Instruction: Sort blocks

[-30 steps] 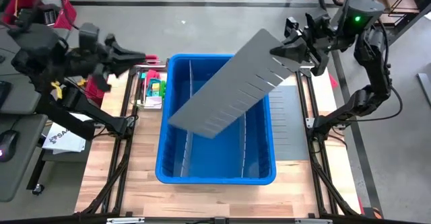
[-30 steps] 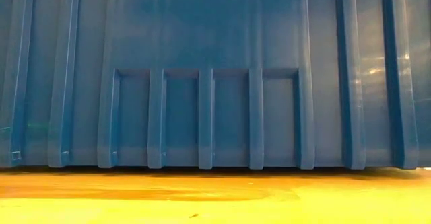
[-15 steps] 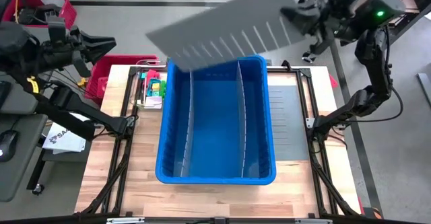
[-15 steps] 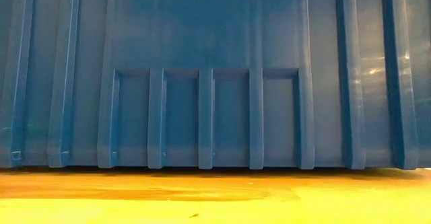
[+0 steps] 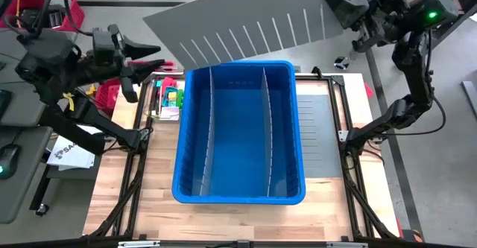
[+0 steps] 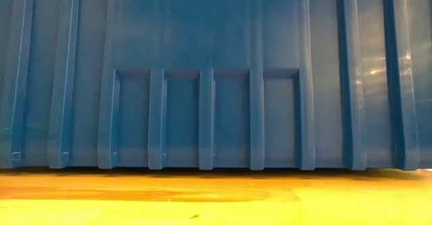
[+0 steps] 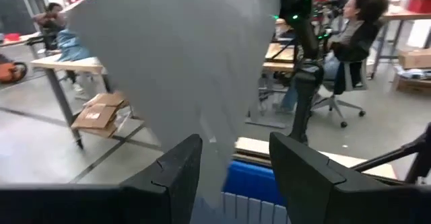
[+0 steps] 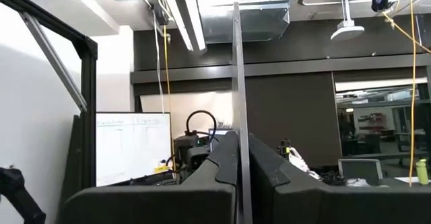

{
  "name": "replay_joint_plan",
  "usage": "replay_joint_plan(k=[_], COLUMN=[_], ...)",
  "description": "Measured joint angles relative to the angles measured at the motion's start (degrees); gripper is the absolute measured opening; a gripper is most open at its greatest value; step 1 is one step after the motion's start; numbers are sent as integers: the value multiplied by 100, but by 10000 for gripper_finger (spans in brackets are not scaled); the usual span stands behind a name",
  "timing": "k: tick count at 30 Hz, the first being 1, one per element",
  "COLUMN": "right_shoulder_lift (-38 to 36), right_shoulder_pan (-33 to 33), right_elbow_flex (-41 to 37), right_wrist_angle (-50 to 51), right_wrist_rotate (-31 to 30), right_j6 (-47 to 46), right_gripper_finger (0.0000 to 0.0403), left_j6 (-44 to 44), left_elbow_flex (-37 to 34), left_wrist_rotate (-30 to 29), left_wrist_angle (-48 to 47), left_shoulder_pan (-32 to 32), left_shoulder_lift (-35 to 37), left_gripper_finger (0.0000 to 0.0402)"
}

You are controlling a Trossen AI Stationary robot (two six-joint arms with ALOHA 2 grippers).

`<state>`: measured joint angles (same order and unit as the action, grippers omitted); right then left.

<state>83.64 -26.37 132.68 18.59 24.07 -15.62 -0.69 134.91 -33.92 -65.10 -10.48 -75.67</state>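
Note:
A long grey slotted divider panel (image 5: pixel 238 26) hangs in the air over the far rim of the blue bin (image 5: pixel 186 166), with my right gripper (image 5: pixel 328 11) shut on its right end. My left gripper (image 5: pixel 154 60) is open at the panel's left end. In the left wrist view the panel's lower corner (image 7: pixel 212 126) shows between its spread fingers; whether they touch it I cannot tell. Two more grey dividers (image 5: pixel 207 129) stand upright in the bin. Small coloured blocks (image 5: pixel 171 97) lie on the table left of the bin's far corner. My right gripper pinches the panel's right end (image 8: pixel 237 126) between its two fingers (image 8: pixel 222 158), one on each flat face. The panel shows edge-on between them, lifted clear of bin and table. It reaches out from the fingers toward the table's left.
Another grey panel (image 5: pixel 317 132) lies flat on the table right of the bin. Red baskets (image 5: pixel 112 91) and papers (image 5: pixel 71 153) sit beyond the table's left edge. The low view shows only the bin's wall (image 6: pixel 216 83). People sit at desks (image 7: pixel 350 42) in the room behind.
My right gripper has risen and gone toward the far edge. The panel has swung from slanting down into the bin to lying across above its far rim. My left gripper drew back leftward, returned toward the panel's left end, and opened.

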Motion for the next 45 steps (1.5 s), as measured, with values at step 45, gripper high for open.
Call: replay_joint_plan(k=[45], right_shoulder_lift=[-39], right_shoulder_pan=[179], right_elbow_flex=[0], right_wrist_angle=[-198], right_wrist_rotate=[400], right_j6=[-26], right_gripper_finger=[0], left_j6=[-35], left_elbow_flex=[9], left_wrist_rotate=[2011], left_wrist_angle=[861], left_shoulder_pan=[1134], left_shoulder_lift=[-170], left_gripper_finger=[49])
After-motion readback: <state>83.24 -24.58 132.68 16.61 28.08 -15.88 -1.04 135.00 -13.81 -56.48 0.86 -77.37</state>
